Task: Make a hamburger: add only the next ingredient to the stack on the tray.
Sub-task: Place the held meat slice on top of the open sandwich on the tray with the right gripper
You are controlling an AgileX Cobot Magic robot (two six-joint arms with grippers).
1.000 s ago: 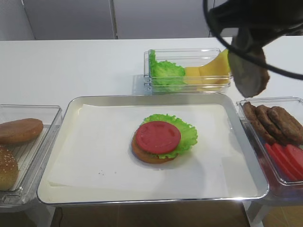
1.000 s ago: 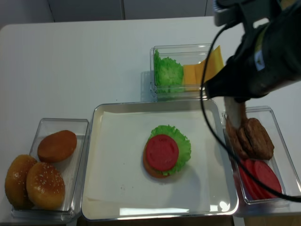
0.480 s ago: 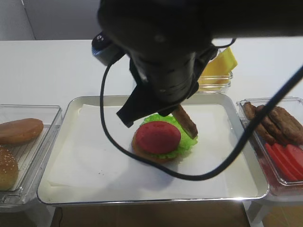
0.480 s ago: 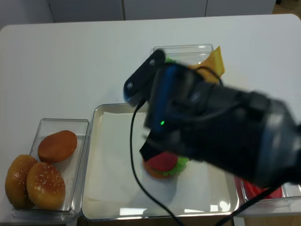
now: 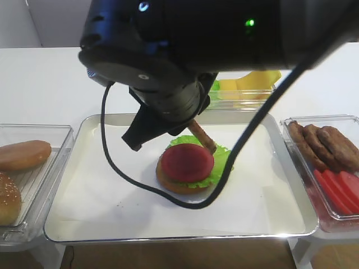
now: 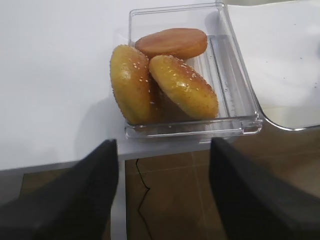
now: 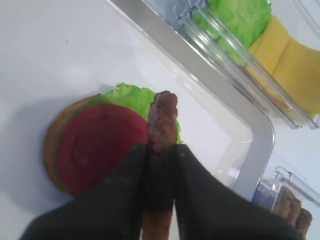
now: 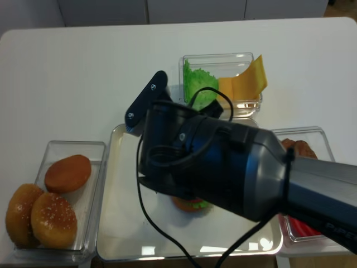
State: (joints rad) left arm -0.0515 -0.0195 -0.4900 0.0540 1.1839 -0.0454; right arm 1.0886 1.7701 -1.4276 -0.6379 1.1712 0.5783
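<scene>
One meat patty [image 7: 161, 131] pinched on edge between right gripper [image 7: 160, 160] fingers [image 7: 131, 187], hanging just above stack [image 5: 187, 167] of bun, lettuce, tomato slice on tray [image 5: 90, 131]. Patty not yet laid flat; lower rim close to tomato, contact unclear. Judgement: carry nearly done, lowering and release left. Left gripper [image 6: 162, 190] fingers spread wide, holding nothing, beside bin of buns [image 6: 165, 82]. More patties [image 5: 322, 144] wait in right-hand bin on table [image 5: 50, 78].

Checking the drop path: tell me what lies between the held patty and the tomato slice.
Nothing: in the right wrist view the rough dark brown meat patty hangs edge-on just beside the round red tomato slice.
</scene>
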